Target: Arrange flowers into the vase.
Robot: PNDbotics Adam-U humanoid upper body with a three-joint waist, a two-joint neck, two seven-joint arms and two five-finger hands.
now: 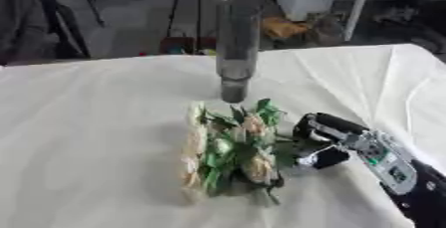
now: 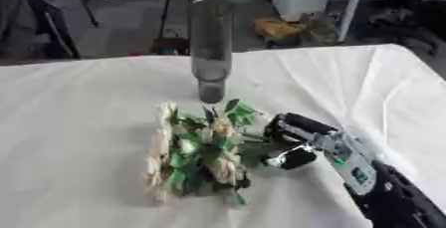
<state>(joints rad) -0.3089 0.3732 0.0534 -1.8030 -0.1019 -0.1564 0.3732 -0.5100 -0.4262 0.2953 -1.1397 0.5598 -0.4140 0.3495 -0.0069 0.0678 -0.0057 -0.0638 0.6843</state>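
Right robot hand curls at the flowers' stems, likely to lift them | flowers lie flat on bench | tall vase stands just behind, waiting

Lab or studio: tripod legs, white-clothed table, bare floor.
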